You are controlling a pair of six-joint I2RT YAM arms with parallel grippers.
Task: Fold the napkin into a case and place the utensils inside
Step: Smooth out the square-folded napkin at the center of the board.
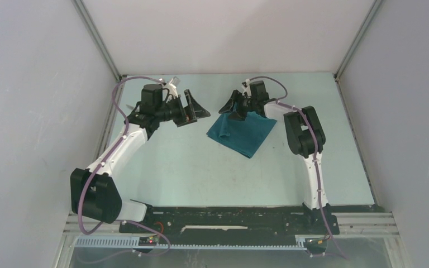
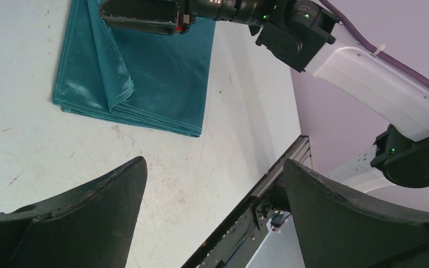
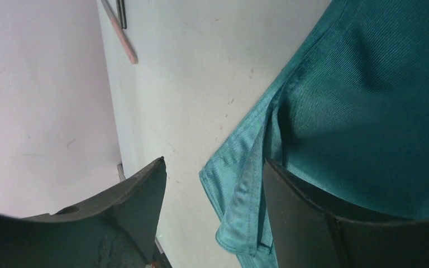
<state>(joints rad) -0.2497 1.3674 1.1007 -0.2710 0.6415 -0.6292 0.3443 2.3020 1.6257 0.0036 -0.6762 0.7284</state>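
Note:
The teal napkin [image 1: 241,134] lies folded in layers on the pale table, right of the middle. In the left wrist view the napkin [image 2: 162,72] shows a flap folded over its left side. My right gripper [image 1: 230,109] hangs over the far corner. In the right wrist view its jaws [image 3: 214,161] stand open, with the napkin's doubled corner [image 3: 246,190] in the gap. One fingertip [image 3: 290,195] lies over the cloth. My left gripper [image 1: 198,106] is wide open and holds nothing [image 2: 215,162], a little left of the napkin. I cannot make out the utensils for sure.
Two thin sticks [image 3: 124,33] lie far off where the table meets the wall; what they are I cannot tell. The right arm [image 2: 368,72] reaches across above the napkin. A black rail [image 1: 229,215] runs along the table's near edge. Walls close in the left, the right and the back.

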